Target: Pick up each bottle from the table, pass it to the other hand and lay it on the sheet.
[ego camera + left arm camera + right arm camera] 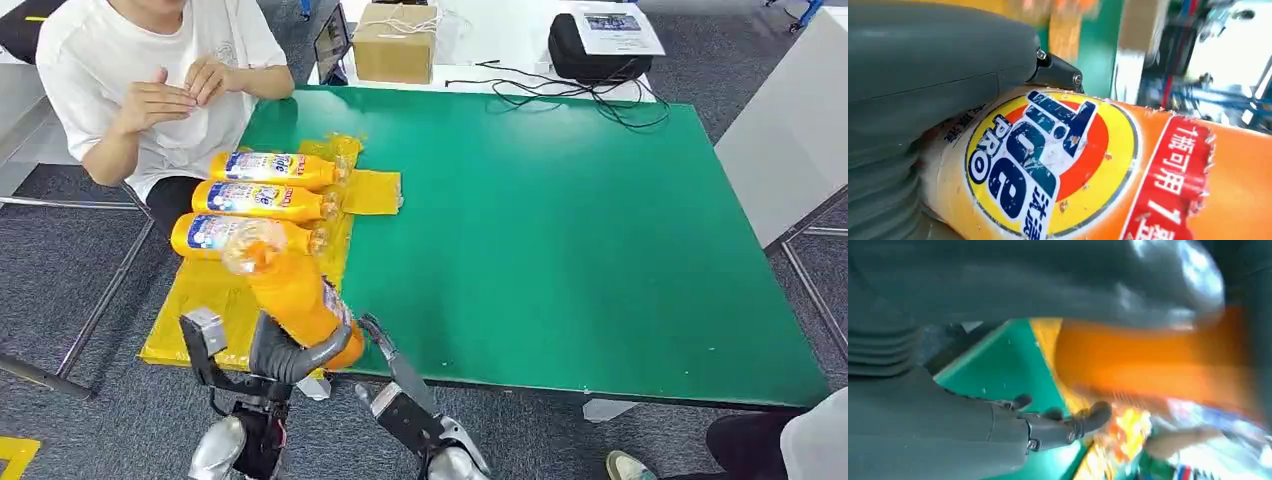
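My left hand (285,350) grips an orange detergent bottle (290,290) by its lower body, above the near end of the yellow sheet (195,305), with its clear cap pointing away from me. Up close in the left wrist view the bottle's label (1048,160) lies against the grey thumb (948,75). My right hand (385,345) is just right of the bottle's base with fingers apart, holding nothing; the right wrist view shows its fingers (1068,422) beside the blurred orange bottle (1148,360). Three more orange bottles (265,200) lie side by side on the sheet.
A person in a white shirt (150,80) sits at the far left corner of the green table (560,220). A cardboard box (395,40), a black bag (595,45) and cables (560,90) lie on a white table beyond. Another person's leg (760,445) is at the near right.
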